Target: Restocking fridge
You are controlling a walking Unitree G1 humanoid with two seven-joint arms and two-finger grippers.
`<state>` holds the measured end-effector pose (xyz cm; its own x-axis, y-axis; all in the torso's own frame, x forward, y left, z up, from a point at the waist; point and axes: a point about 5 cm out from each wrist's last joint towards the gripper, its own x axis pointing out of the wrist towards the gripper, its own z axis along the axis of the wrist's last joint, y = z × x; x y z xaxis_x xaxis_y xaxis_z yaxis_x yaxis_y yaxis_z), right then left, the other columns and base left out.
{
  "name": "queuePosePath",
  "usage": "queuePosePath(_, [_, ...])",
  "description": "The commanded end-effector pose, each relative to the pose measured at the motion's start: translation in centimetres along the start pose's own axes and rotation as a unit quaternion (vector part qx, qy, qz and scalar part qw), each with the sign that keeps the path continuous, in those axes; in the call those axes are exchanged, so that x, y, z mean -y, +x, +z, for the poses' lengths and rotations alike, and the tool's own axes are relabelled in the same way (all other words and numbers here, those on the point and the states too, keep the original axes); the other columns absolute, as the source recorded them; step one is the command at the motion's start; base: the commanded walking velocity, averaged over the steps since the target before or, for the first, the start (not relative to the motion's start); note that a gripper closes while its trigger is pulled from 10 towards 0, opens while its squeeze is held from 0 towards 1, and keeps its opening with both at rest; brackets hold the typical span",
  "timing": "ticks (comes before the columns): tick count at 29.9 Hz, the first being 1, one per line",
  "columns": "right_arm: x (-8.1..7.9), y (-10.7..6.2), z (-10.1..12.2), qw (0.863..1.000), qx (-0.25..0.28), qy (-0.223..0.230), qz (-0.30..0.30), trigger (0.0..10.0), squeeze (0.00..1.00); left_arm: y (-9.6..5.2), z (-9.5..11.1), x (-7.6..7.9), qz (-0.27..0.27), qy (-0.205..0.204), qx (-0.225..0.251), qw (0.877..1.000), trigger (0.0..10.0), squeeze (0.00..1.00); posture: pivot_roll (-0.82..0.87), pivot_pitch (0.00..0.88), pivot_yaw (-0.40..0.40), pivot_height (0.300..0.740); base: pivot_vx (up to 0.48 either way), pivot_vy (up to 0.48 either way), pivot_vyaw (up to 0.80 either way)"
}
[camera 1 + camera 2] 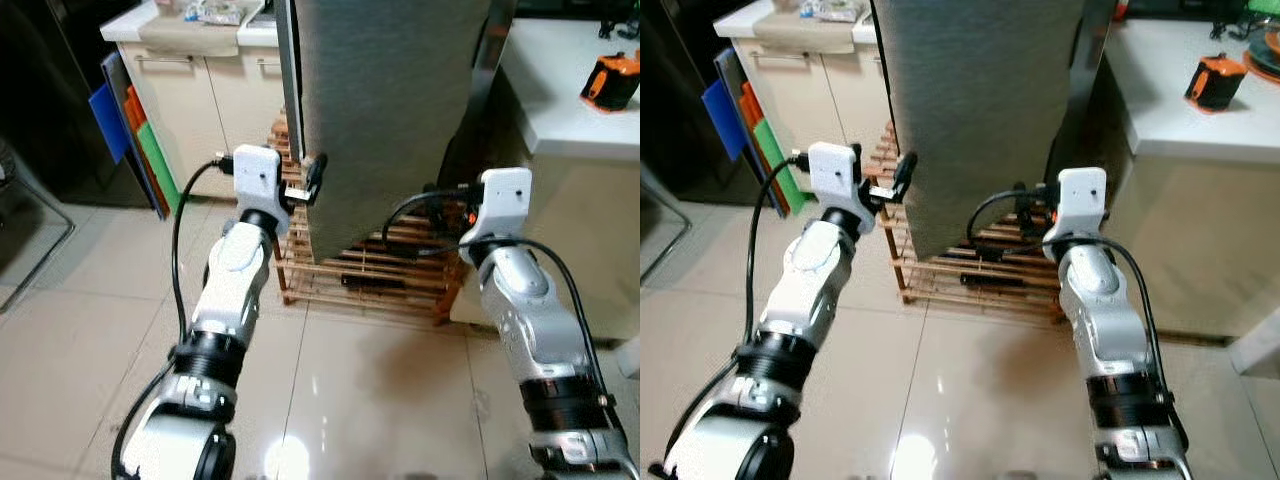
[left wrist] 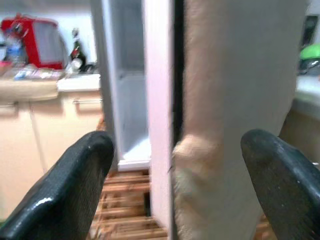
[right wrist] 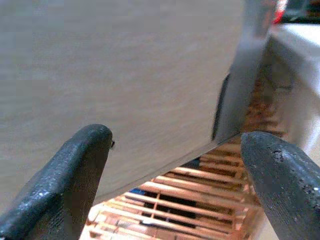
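Head views: fridge door [image 1: 385, 110] ajar above wooden rack [image 1: 370, 275]; left hand [image 1: 312, 180] at door's free edge. Left wrist: fingers [image 2: 65, 190] spread wide, empty, straddling edge. Right wrist: right hand [image 3: 175, 175] wide, empty, facing panel. Door stiff, heavy, smooth; hook edge.

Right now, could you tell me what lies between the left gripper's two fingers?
The fridge door edge stands between the left gripper's spread fingers, seen in the left wrist view.

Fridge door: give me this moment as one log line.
fridge door: ajar | left gripper: open, at door's free edge | right gripper: open, near door's lower face | wooden rack: under fridge
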<state>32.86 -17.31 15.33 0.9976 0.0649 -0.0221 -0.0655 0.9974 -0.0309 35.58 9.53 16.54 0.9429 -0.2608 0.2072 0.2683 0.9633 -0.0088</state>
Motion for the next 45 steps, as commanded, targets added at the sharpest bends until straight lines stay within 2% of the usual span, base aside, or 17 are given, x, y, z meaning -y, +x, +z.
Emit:
queuePosePath(1, [-0.4, 0.2, 0.5, 1.000, 0.016, 0.000, 0.007, 10.0, 0.00, 0.2, 0.2, -0.9, 0.024, -0.003, -0.001, 1.000, 10.0, 0.00, -0.22, 0.000, 0.078, 0.736, 0.450, 0.000, 0.00])
queuePosePath(6, [-1.0, 0.5, 0.7, 1.000, 0.026, 0.001, 0.018, 10.0, 0.00, 0.3, 0.5, -1.2, 0.032, 0.000, 0.001, 0.999, 10.0, 0.00, -0.22, 0.000, 0.081, 0.736, 0.448, 0.000, 0.00])
queuePosePath(28, [-1.5, 1.0, 0.8, 0.999, 0.031, 0.005, 0.036, 10.0, 0.00, 0.2, 0.5, -2.1, 0.064, -0.005, 0.004, 0.998, 10.0, 0.00, -0.21, 0.000, 0.071, 0.736, 0.449, 0.000, 0.00])
queuePosePath(30, [-1.5, 1.0, 0.8, 0.999, 0.031, 0.005, 0.036, 10.0, 0.00, 0.2, 0.6, -2.1, 0.069, 0.013, 0.005, 0.998, 10.0, 0.00, -0.21, 0.000, 0.071, 0.736, 0.000, 0.000, 0.00])
queuePosePath(35, [-1.6, 0.9, 0.6, 0.999, 0.028, 0.006, 0.039, 10.0, 0.00, 0.2, 0.4, -2.3, 0.087, 0.025, -0.003, 0.996, 10.0, 0.00, -0.21, 0.000, 0.069, 0.736, 0.000, 0.000, 0.00])
queuePosePath(45, [-2.3, 1.0, 0.5, 0.998, 0.027, 0.008, 0.052, 10.0, 0.00, 0.0, 0.4, -3.1, 0.110, 0.032, -0.004, 0.993, 10.0, 0.00, -0.20, 0.000, 0.062, 0.736, 0.000, 0.000, 0.00])
